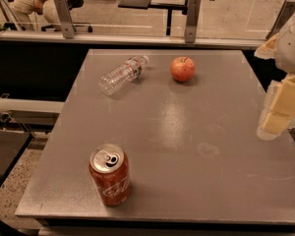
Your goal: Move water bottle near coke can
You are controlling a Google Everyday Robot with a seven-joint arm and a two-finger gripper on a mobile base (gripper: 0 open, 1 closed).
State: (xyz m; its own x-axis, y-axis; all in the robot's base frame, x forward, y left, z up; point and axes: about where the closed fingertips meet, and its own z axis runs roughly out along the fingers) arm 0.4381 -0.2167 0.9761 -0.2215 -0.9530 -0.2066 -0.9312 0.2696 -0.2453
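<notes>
The water bottle (122, 74) lies on its side at the back left of the grey table (187, 146), its white cap pointing to the right. The coke can (109, 175) stands upright near the front left edge, its silver top with pull tab showing. My gripper (278, 113) is at the right edge of the view, above the table's right side, far from both the bottle and the can. It holds nothing that I can see.
A red apple (182, 69) sits at the back of the table, just right of the bottle. A railing with a glass panel (137, 33) runs behind the table. A seated person (37, 1) is at the far left beyond it.
</notes>
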